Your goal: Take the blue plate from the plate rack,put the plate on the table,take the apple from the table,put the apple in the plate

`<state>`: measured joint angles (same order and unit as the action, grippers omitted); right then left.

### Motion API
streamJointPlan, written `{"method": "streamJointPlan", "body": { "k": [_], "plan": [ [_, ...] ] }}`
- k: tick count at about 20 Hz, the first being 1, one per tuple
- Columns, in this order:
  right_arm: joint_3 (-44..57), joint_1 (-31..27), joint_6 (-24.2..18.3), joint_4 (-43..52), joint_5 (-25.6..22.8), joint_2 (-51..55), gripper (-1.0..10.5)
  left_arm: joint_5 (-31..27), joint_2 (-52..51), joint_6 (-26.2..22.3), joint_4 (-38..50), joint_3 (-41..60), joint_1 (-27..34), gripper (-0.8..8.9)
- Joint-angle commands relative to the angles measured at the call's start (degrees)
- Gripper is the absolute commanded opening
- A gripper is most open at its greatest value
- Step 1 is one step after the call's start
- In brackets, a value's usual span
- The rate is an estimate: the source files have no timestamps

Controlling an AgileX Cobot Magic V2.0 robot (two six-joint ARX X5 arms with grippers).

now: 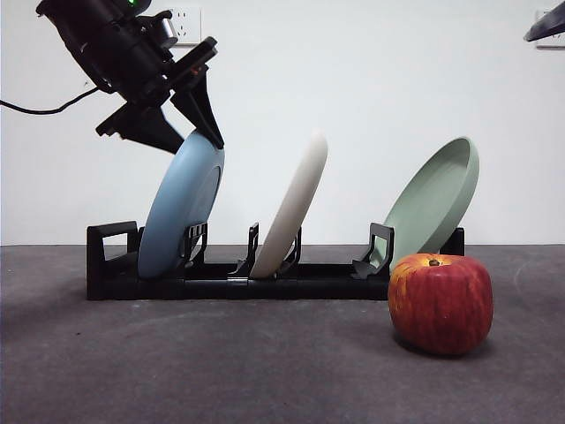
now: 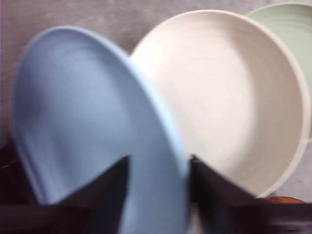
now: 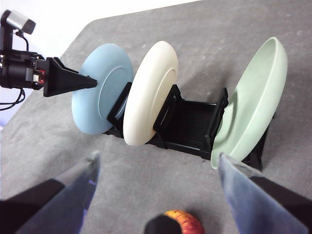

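The blue plate (image 1: 181, 212) stands leaning in the left slot of the black plate rack (image 1: 265, 287) on the dark grey table (image 1: 221, 362). My left gripper (image 1: 201, 146) comes down from the upper left and is closing on the plate's top rim, one jaw on each face; the left wrist view shows the rim (image 2: 165, 161) in the gap between the jaws. The plate's foot is still in the rack. The red apple (image 1: 440, 305) sits on the table in front of the rack's right end. My right gripper (image 3: 158, 157) is open and empty, high above the apple (image 3: 183, 220).
A cream-white plate (image 1: 296, 199) leans in the middle slot and a sage-green plate (image 1: 437, 199) in the right slot. The rack's loop handle (image 1: 110, 243) is at its left end. A white wall stands behind the table.
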<state>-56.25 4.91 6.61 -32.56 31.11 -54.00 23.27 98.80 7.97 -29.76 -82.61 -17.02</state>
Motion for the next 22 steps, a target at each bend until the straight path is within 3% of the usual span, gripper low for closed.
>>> {"method": "streamJointPlan", "body": {
  "k": [1,5,8,11,13,17,22],
  "plan": [
    [-0.17,0.04,-0.02,0.35,0.04,0.0,4.1,2.8,0.0,-0.7,0.5,-0.33,0.13,-0.09],
    [-0.17,0.04,-0.02,0.35,0.04,0.0,4.1,10.93,-0.24,-0.52,-5.49,-6.84,0.11,-0.09],
    [-0.17,0.04,-0.02,0.37,0.04,0.0,4.1,14.88,-0.31,-0.85,-15.41,-17.79,0.11,-0.09],
    [-0.17,0.02,-0.04,0.37,0.04,0.0,4.1,14.16,-1.6,-6.88,-27.54,-28.33,-0.57,-0.09],
    [-0.17,0.02,-0.04,0.37,0.04,0.0,4.1,10.97,-3.74,-10.45,-34.51,-33.09,-1.92,-0.09],
    [-0.17,0.02,-0.04,0.37,0.07,0.0,4.1,-2.67,-11.26,-14.38,-42.73,-34.4,-8.48,-0.09],
    [-0.17,0.02,-0.04,0.35,0.04,0.0,4.1,-15.76,-17.68,-13.33,-49.92,-33.88,-20.39,-0.09]
  ]
}}
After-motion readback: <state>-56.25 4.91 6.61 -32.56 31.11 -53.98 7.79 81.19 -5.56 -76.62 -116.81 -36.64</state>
